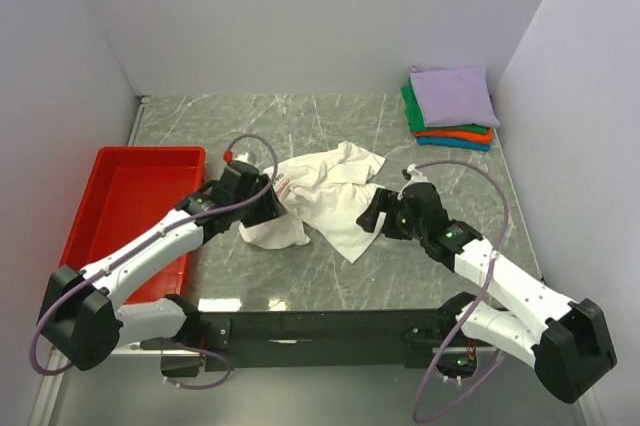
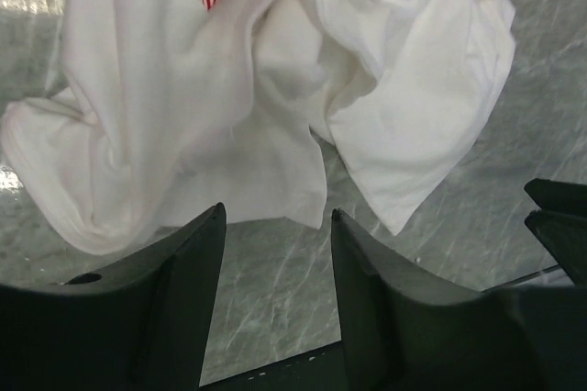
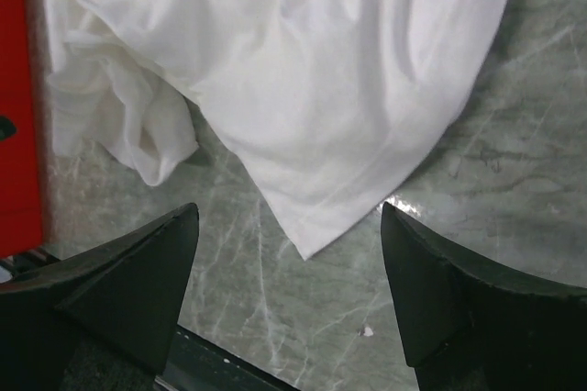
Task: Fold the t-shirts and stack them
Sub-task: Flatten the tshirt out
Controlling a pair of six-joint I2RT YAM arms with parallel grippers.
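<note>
A crumpled white t-shirt (image 1: 325, 196) with a bit of red print lies on the marble table in the middle. It fills the top of the left wrist view (image 2: 238, 88) and of the right wrist view (image 3: 303, 70). My left gripper (image 1: 272, 204) is open and empty, hovering at the shirt's left edge (image 2: 275, 217). My right gripper (image 1: 372, 216) is open and empty just right of the shirt's near corner (image 3: 289, 212). A stack of folded t-shirts (image 1: 450, 106), lavender on top of green, orange and teal, sits at the back right.
A red plastic tray (image 1: 130, 206) stands at the left, under my left arm. White walls close in the table on three sides. A black rail (image 1: 330, 326) runs along the near edge.
</note>
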